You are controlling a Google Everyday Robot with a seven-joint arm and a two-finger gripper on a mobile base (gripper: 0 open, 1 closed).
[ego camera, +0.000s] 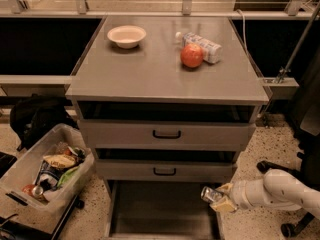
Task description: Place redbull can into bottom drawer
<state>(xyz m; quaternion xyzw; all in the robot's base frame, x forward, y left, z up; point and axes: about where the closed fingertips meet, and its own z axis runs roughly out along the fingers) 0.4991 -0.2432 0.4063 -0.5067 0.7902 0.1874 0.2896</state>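
Note:
The redbull can (209, 194), small and silver, is held in my gripper (218, 198) at the lower right. The can hangs just above the right rim of the bottom drawer (160, 209), which is pulled open below the grey cabinet and shows a plain dark-grey floor. My white arm (280, 189) reaches in from the right edge. The gripper is shut on the can, with tan fingers (224, 205) around it.
On the cabinet top (145, 69) stand a white bowl (126, 35), a red apple (192, 55) and a clear bottle (200, 44) lying down. Two upper drawers with black handles (166, 134) are closed. A bin of trash (47, 171) sits at the left.

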